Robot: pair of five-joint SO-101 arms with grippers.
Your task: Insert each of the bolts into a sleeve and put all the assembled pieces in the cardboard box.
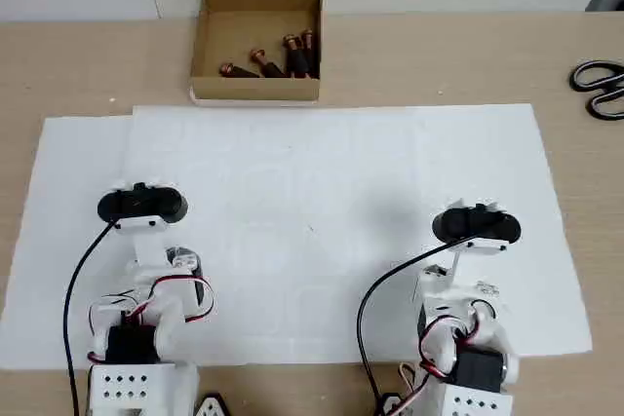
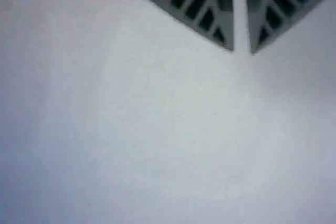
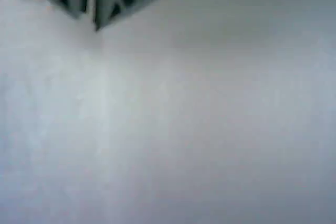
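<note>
Looks finished to me: nothing in hand, everything boxed

Nearest me, my left tool [image 2: 241, 50] hangs just above the white paper sheet [image 2: 157, 145], jaws drawn together to a thin slit with nothing between them. My right tool [image 3: 94, 23] is the same, closed to a sliver and holding nothing. Beyond the sheet's far edge, on the tabletop [image 1: 439, 56], stands the cardboard box [image 1: 202, 46]. What look like four assembled pieces [image 1: 283, 57] lie inside it toward its near wall. Every bolt and sleeve I can see is in there. A pair of scissors [image 1: 597, 87] lies well off to the side. I judge the task complete, with no step left
</note>
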